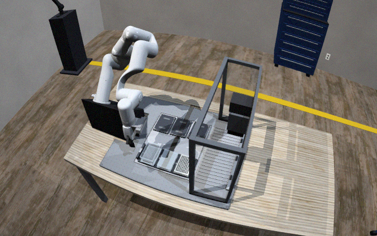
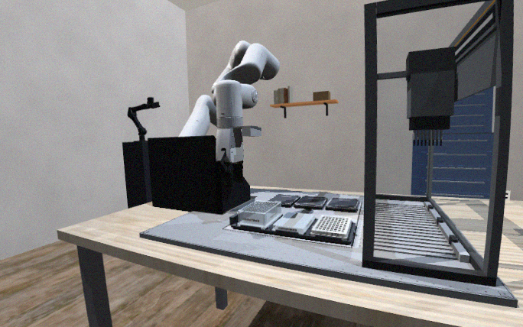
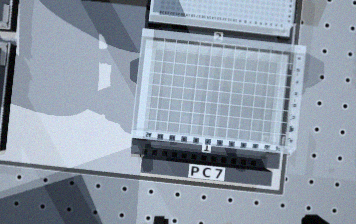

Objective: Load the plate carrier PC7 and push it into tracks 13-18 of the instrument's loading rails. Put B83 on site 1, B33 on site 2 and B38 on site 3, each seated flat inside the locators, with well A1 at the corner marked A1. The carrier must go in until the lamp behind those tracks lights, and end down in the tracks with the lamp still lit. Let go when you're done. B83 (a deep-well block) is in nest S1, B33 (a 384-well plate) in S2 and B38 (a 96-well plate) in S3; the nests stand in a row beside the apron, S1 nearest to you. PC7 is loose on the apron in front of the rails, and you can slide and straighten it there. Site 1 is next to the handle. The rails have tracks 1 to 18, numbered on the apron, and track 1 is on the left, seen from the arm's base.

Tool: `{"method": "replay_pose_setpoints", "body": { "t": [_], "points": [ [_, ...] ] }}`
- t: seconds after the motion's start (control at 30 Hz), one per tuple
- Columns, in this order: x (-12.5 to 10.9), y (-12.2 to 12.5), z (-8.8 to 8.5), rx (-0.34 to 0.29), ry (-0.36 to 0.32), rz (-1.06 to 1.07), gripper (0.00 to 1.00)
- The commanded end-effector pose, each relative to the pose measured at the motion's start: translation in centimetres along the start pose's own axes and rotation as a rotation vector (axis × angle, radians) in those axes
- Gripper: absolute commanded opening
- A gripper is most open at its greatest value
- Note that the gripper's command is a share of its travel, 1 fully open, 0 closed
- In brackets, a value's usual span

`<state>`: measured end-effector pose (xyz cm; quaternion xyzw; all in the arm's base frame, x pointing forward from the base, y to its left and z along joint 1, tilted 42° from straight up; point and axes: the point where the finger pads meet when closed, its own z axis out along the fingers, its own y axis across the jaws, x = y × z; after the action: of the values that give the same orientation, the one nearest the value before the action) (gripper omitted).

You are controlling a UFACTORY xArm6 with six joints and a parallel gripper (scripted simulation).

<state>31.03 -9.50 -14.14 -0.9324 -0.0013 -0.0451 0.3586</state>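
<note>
The carrier PC7 (image 1: 160,156) lies on the grey apron in front of the rails (image 1: 219,166). The deep-well block B83 (image 1: 151,153) sits on the site by the handle, B33 (image 1: 167,161) in the middle and the 96-well B38 (image 1: 182,165) nearest the rails. My gripper (image 1: 130,143) hangs low just off the handle end, open and empty. In the wrist view, the PC7 label (image 3: 206,172) and dark handle bar (image 3: 205,152) lie below B83 (image 3: 215,87). My fingertips show at the bottom edge, apart from the handle.
Three dark empty nests (image 1: 180,126) stand in a row beyond the carrier. The instrument's tall grey frame (image 1: 222,130) encloses the rails, with a black pipetting head (image 2: 430,89) hanging inside. The arm's black base box (image 2: 189,173) stands close behind my gripper.
</note>
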Motion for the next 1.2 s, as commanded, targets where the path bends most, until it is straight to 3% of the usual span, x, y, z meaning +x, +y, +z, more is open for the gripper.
{"method": "replay_pose_setpoints", "body": {
  "t": [0.0, 0.5, 1.17],
  "points": [
    [-0.7, -0.7, -0.2, -0.01, 0.001, 0.109, 0.82],
    [-0.7, -0.7, -0.2, -0.01, 0.001, 0.109, 0.82],
    [-0.7, -0.6, 2.8, -0.009, 0.001, 0.109, 0.82]
  ]
}}
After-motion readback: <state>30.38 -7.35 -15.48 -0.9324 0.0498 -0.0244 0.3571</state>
